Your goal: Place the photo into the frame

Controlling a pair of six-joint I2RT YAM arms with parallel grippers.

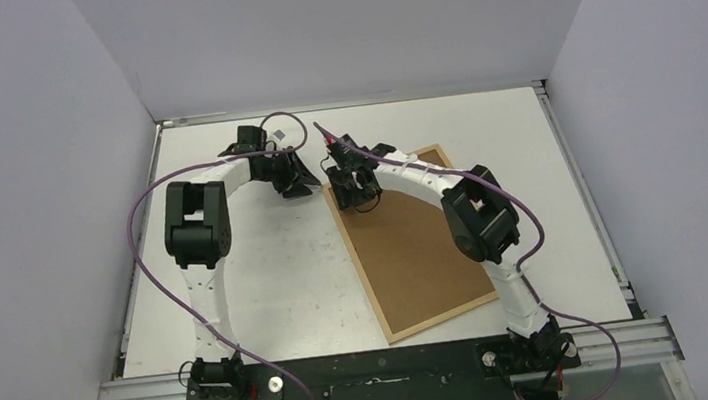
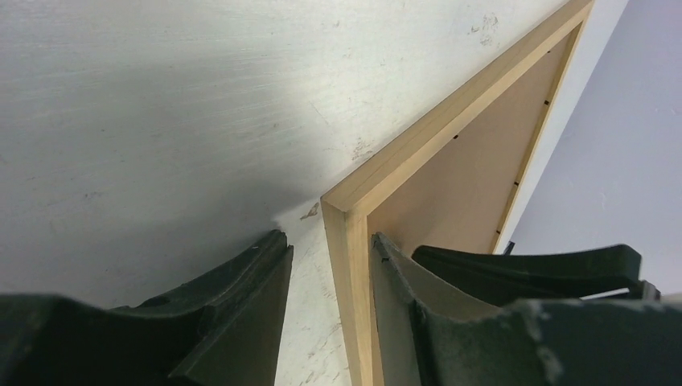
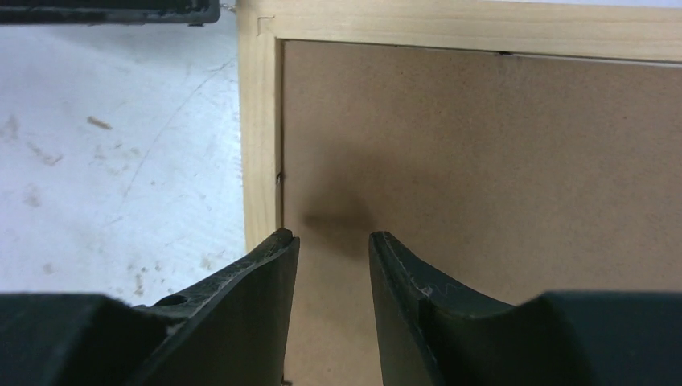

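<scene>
The light-wood frame [image 1: 358, 265] lies flat on the table, tilted, with the brown backing board [image 1: 416, 248] filling it. The photo is not in view. My left gripper [image 1: 300, 181] is at the frame's far left corner. In the left wrist view it [image 2: 327, 237] is open, its jaws astride the frame's rail [image 2: 434, 137], the right finger on the inner side by the board [image 2: 474, 177]. My right gripper [image 1: 354, 192] hovers low over the board just inside that corner. In the right wrist view it [image 3: 331, 237] is open and empty, with the rail [image 3: 259, 121] to its left.
The white table [image 1: 260, 291] is scuffed. Grey walls close it in at the back and on both sides. A metal rail [image 1: 379, 366] with the arm bases runs along the near edge. Purple cables loop off both arms.
</scene>
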